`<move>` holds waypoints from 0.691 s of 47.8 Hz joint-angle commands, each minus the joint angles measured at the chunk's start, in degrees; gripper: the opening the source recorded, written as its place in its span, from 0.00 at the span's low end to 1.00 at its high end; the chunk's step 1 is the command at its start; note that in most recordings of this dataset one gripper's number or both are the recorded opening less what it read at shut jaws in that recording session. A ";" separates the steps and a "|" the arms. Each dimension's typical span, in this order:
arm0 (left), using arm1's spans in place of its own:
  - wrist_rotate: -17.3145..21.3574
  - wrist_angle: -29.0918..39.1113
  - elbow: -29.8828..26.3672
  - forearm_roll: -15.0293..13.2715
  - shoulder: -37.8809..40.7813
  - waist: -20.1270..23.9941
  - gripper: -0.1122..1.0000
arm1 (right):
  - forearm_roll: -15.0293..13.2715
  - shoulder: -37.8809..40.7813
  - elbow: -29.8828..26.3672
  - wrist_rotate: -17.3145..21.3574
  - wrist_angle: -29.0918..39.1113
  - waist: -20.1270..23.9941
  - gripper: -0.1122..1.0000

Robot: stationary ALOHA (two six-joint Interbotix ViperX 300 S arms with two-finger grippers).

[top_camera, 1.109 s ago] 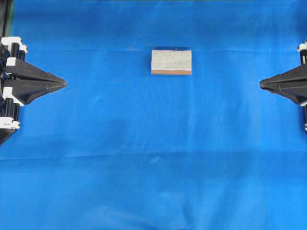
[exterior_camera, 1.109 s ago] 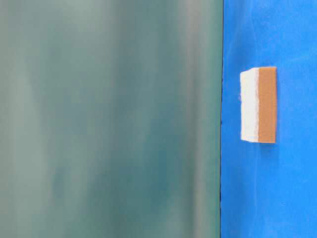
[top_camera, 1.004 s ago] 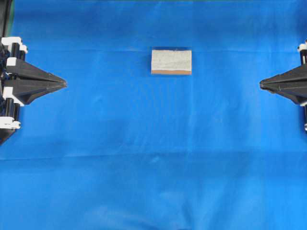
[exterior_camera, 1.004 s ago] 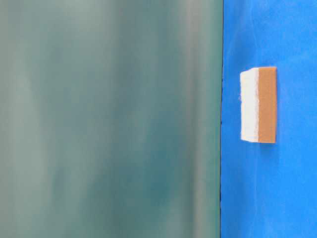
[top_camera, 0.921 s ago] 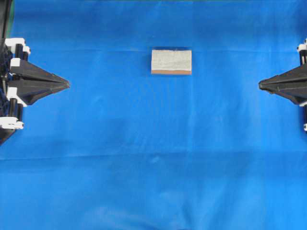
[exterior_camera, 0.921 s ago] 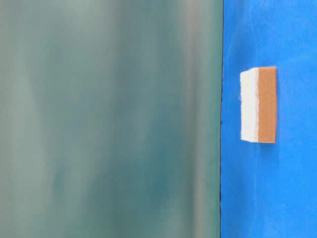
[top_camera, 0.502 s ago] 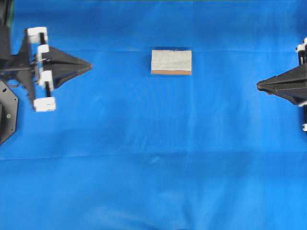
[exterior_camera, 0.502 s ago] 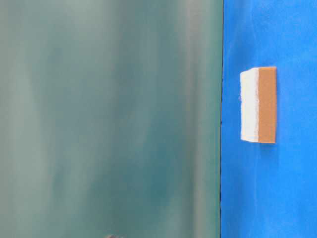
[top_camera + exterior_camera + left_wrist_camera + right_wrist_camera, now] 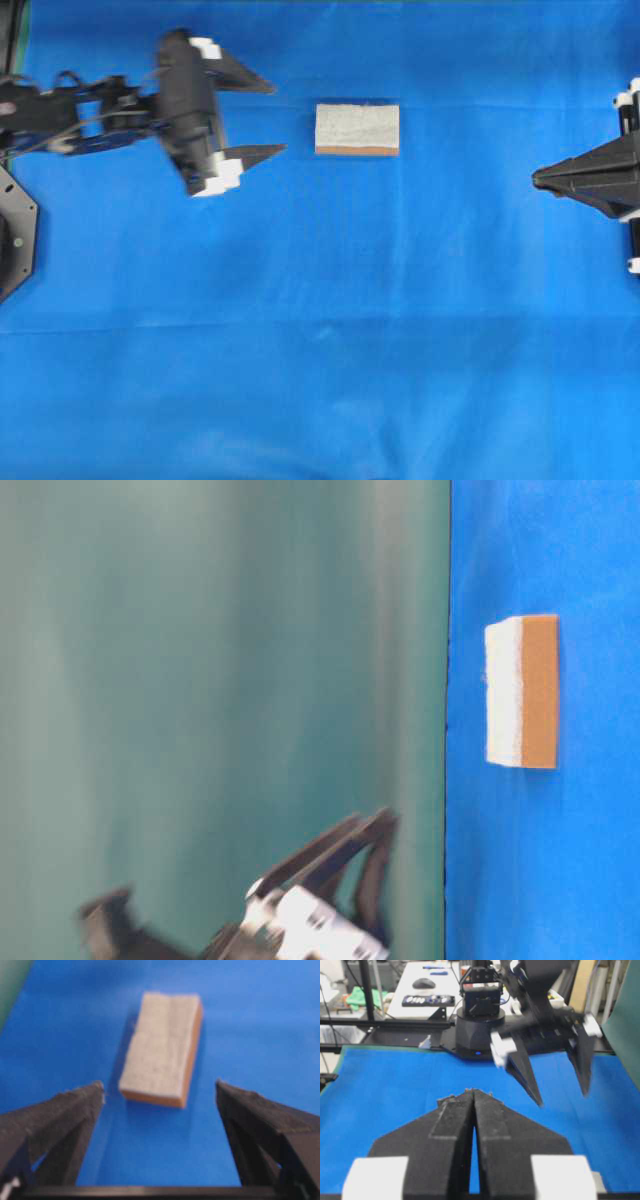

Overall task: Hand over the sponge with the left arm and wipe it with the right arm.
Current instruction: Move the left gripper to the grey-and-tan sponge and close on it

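Observation:
The sponge (image 9: 357, 128), a speckled grey-white pad with an orange-brown underlayer, lies flat on the blue cloth at upper centre. It also shows in the table-level view (image 9: 520, 690) and the left wrist view (image 9: 162, 1050). My left gripper (image 9: 277, 118) hovers just left of the sponge, open wide, with its fingertips a short gap from the sponge's near end and nothing between them. The same gripper appears blurred low in the table-level view (image 9: 380, 825), in its own wrist view (image 9: 160, 1085) and in the right wrist view (image 9: 562, 1100). My right gripper (image 9: 535, 178) stays at the right edge, shut and empty (image 9: 472, 1091).
Blue cloth (image 9: 320, 350) covers the whole table. A green backdrop (image 9: 200, 680) fills the left of the table-level view. The left arm's black base (image 9: 480, 1025) stands at the far edge, with a cluttered desk behind it. A black plate (image 9: 15, 240) sits at the left edge.
My left arm has swung out from the left edge toward the sponge and its jaws have gone from shut to wide open. The right gripper has barely shifted. The sponge has not moved.

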 commanded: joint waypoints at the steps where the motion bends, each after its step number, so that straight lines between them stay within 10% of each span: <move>1: 0.44 0.79 -3.34 0.18 3.87 0.70 0.95 | -0.09 0.53 -1.49 0.09 -0.18 0.00 0.12; 33: 5.45 2.20 -14.33 0.53 21.01 2.02 0.94 | -0.09 3.08 -1.41 0.09 -0.44 -2.29 0.12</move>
